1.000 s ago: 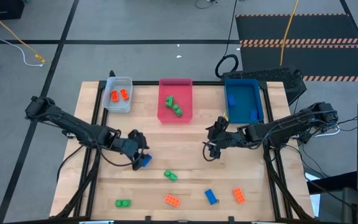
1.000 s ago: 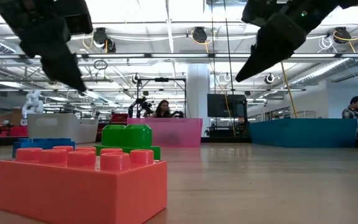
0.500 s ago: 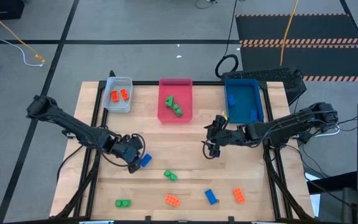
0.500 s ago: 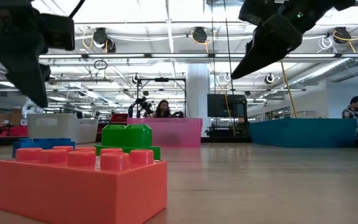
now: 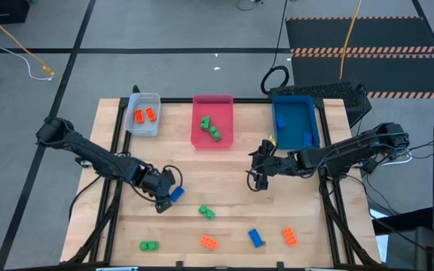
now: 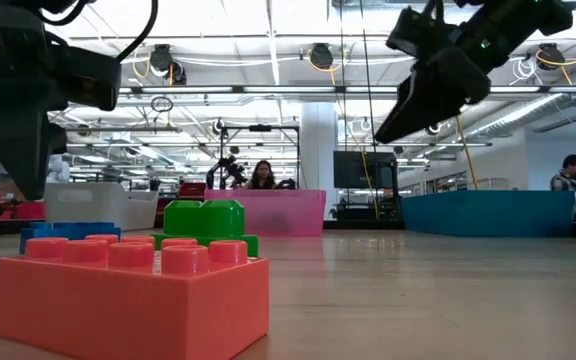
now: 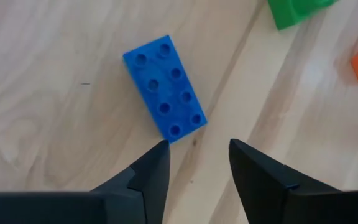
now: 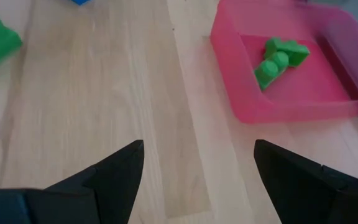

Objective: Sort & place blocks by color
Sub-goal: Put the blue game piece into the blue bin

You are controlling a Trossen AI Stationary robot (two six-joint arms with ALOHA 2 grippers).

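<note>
**Left gripper drops toward the blue brick**

The left gripper [image 7: 194,165], fingers parted and empty, hangs just short of the blue eight-stud brick [image 7: 165,88], having slid lower-left in the overhead frame over the last second; a grasp looks imminent. The brick lies flat left of centre, destined for the blue tray [image 5: 295,120]. The right gripper [image 8: 194,171] waits mid-frame, spread wide, apparently holding nothing.

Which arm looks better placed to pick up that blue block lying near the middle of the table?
The left. Its open pincer hangs right over the blue block, while the right pincer waits empty, well off to the side near the blue tray.
</note>
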